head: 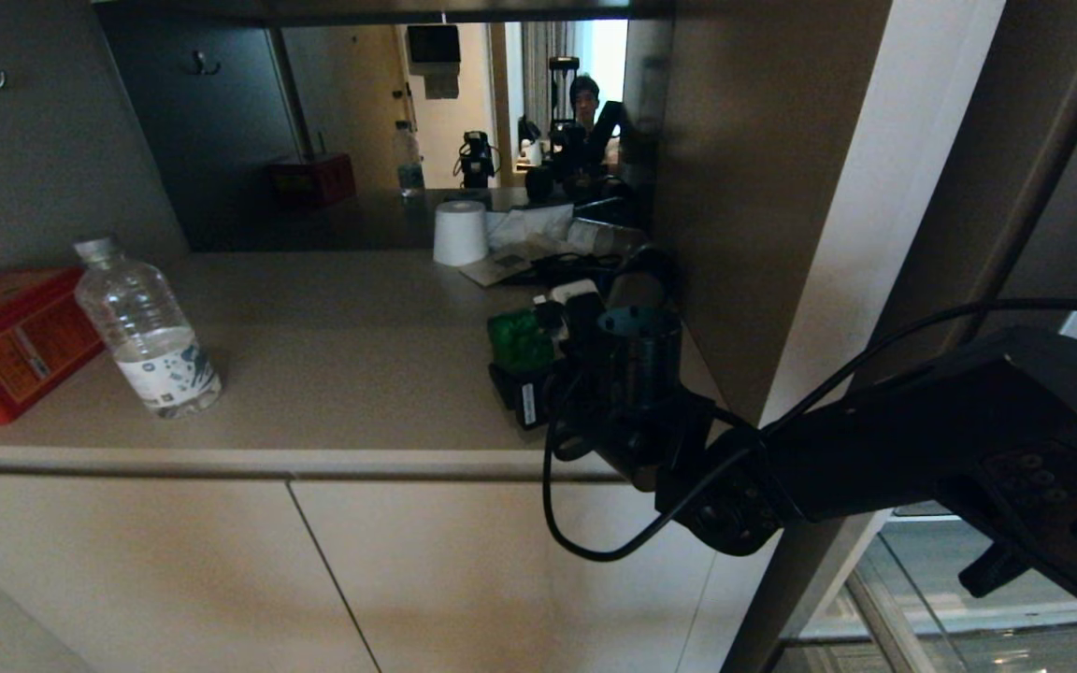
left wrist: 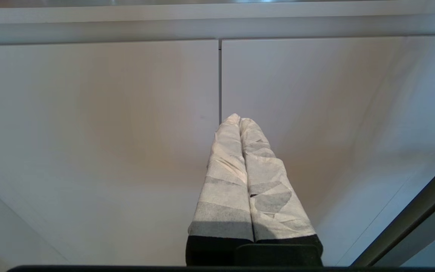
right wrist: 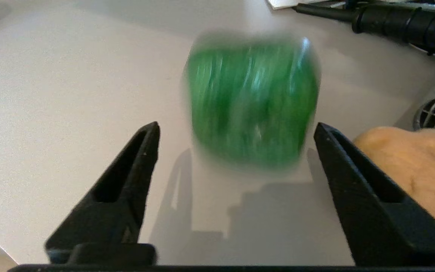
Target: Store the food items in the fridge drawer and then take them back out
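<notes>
On the counter (head: 314,374) the red tin box (head: 6,336) and water bottle (head: 148,327) stand far left, clear of the work. The left gripper (left wrist: 240,119), pressed together, hangs idle before the cabinet doors (left wrist: 96,124). Right of centre, the right gripper (right wrist: 234,132) stands with fingers apart around the bell pepper (right wrist: 253,100), seemingly just let go, the potato (right wrist: 410,170) just beside it; the fridge drawer is partly in view.

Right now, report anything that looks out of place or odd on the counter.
The green bell pepper shows motion-smeared, apparently rolling loose between the open right gripper's fingers. The potato lies beside it. Nothing looks spilled or damaged.
</notes>
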Controlling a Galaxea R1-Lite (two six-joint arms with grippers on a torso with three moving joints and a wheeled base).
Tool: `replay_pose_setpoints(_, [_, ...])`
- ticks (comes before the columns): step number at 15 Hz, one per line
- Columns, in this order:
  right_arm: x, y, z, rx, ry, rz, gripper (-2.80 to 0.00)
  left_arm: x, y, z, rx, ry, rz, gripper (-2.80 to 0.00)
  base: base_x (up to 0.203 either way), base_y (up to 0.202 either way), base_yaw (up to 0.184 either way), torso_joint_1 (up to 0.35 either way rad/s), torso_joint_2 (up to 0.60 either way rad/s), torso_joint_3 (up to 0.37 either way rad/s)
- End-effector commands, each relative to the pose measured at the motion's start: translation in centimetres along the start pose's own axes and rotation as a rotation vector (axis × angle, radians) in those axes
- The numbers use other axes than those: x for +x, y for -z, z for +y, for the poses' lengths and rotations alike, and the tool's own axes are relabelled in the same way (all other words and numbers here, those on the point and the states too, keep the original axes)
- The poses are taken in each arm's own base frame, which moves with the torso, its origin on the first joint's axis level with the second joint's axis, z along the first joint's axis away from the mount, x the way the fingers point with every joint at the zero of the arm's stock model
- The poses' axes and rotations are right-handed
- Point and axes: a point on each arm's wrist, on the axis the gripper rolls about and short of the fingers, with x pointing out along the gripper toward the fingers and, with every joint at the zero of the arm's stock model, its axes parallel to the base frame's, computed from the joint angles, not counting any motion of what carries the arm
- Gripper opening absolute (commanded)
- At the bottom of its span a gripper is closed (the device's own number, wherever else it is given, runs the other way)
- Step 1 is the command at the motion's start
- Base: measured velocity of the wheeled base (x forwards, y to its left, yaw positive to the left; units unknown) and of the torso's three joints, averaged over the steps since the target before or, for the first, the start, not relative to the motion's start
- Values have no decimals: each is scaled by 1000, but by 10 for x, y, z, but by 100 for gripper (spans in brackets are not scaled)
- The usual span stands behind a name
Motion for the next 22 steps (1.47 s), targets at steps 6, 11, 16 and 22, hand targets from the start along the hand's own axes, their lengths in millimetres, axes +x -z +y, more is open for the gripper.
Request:
replay_pose_setpoints(6, [-9, -20, 0, 11, -3, -47, 0, 1, 3, 0, 0, 0, 11, -280, 0, 0, 0, 0, 0, 0])
replay_pose_setpoints(11, [-54, -54, -9, 18, -17, -77, 0, 1, 3, 0, 0, 0, 11, -280, 0, 0, 0, 0, 0, 0])
replay_pose_setpoints(16, [-158, -49, -8, -5, -169, 12, -280, 1, 3, 0, 0, 0, 11, -280, 0, 0, 0, 0, 0, 0])
replay_pose_setpoints(22, [-305, -2, -60, -21, -256, 112, -280, 1, 3, 0, -1, 0, 10, -280, 0, 0, 0, 0, 0, 0])
